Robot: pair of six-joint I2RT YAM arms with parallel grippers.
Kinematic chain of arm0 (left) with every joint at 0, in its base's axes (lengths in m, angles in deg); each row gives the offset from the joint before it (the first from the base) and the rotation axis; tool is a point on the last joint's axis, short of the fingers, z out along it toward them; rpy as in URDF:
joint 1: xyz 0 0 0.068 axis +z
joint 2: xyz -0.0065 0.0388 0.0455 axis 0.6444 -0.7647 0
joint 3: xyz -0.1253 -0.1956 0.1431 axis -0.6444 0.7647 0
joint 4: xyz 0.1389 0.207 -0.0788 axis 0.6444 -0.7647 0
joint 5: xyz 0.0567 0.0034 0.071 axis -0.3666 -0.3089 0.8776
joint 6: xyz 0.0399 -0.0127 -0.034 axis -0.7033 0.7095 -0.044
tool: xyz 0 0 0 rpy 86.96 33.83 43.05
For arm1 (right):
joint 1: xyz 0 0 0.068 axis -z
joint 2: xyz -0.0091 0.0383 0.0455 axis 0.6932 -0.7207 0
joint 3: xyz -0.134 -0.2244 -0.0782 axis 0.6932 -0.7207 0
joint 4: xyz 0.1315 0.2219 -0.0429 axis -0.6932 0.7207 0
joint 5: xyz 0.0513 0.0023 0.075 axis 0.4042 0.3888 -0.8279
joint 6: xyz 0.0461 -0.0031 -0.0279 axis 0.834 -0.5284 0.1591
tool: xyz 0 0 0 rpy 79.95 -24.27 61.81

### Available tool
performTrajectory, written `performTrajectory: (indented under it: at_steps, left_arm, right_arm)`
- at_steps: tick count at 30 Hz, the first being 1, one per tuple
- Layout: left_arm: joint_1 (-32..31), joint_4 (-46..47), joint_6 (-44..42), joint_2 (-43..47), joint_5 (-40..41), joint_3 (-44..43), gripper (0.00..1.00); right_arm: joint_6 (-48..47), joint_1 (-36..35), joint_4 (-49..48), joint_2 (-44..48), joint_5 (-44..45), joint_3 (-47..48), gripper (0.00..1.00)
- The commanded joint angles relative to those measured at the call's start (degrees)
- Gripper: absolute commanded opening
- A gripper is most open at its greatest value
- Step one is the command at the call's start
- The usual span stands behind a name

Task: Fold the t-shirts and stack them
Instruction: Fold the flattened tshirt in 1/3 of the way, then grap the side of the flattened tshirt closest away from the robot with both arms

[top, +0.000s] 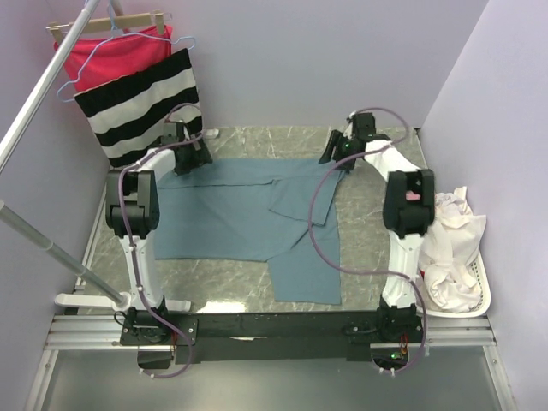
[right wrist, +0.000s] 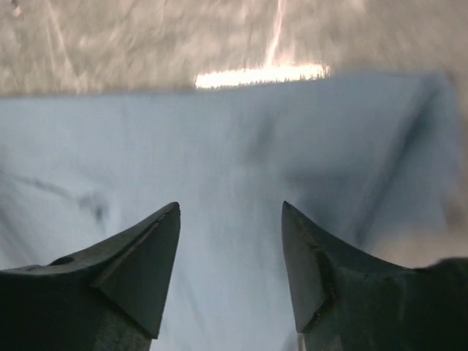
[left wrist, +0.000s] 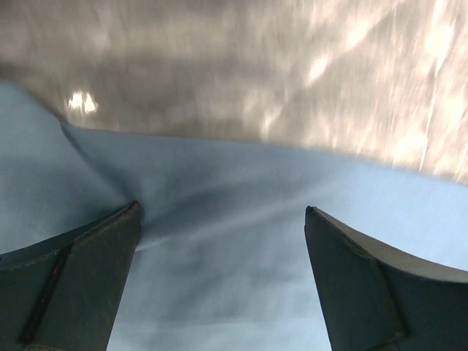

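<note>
A large slate-blue t-shirt [top: 231, 214] lies spread on the marble-patterned counter [top: 257, 141], filling the middle of it between the two arms. Its left part is flat and smooth. Towards the right, a flap is folded over on top of the body at a slant, and a longer panel runs down towards the near edge of the counter. The far edge of the shirt runs from one claw to the other.

The left claw [left wrist: 221, 208] is over the far left corner of the shirt, its jaws spread as wide as they go. Blue cloth shows below and between them, and nothing is gripped. A soft crease in the cloth runs away from the left finger.

The right claw [right wrist: 230, 205] is over the far right corner, its jaws parted less widely than the left one's. The gap between them is clear, with the shirt lying flat underneath and bare counter just beyond its edge. It has hold of nothing.

A white basket [top: 479, 291] heaped with white laundry [top: 449, 231] stands at the right edge of the counter. At the far left, a black-and-white striped garment [top: 141, 103] and a red-pink garment [top: 111, 51] hang beside a slanting grey rail [top: 43, 94]
</note>
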Motion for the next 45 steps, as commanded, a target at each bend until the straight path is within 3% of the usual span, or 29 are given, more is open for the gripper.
performTrajectory:
  at_steps: [1,6,14,18,21,23,25,31,38,45]
  left_arm:
    - [-4.89,2.65,-1.56,9.17,4.86,7.87,0.99]
    - [-8.67,2.92,3.42,19.61,12.25,17.37,0.99]
    - [-8.68,2.48,9.16,36.41,18.21,41.98,0.99]
    - [-8.59,-0.42,12.14,45.9,24.38,47.61,0.99]
    - [-7.98,0.01,12.24,49.87,27.46,49.9,0.99]
    - [-6.92,2.46,11.02,49.44,24.84,49.56,0.99]
    - [-5.26,3.53,9.78,47.34,22.2,46.41,1.0]
    - [-3.49,-5.25,8.81,35.38,20.78,34.35,0.99]
    - [-3.4,-10.53,13.37,44.42,21.14,46.01,0.99]
    - [-3.49,-19.49,20.23,49.96,25.44,52.18,0.99]
  right_arm:
    - [-3.67,-0.02,-10.4,20.05,7.84,-7.35,0.68]
    - [0.62,-0.19,-7.23,30.93,6.54,-20.61,0.68]
    - [4.23,-5.63,-3.54,47.21,7.14,-47.85,0.66]
    - [5.11,-10.2,-0.12,53.53,8.2,-54.02,0.66]
    - [6.08,-11.44,-0.37,56.61,8.47,-57.98,0.67]
    - [6.17,-11.44,-1.69,57.42,7.25,-59.92,0.67]
    - [5.82,-11.53,-1.78,56.81,6.36,-59.93,0.67]
    - [6.51,-11.7,3.66,54.16,8.55,-60.09,0.66]
    - [11.78,-13.02,10.07,62.85,9.17,-65.1,0.67]
    - [18.81,-18.03,19.57,71.12,13.21,-68.09,0.66]
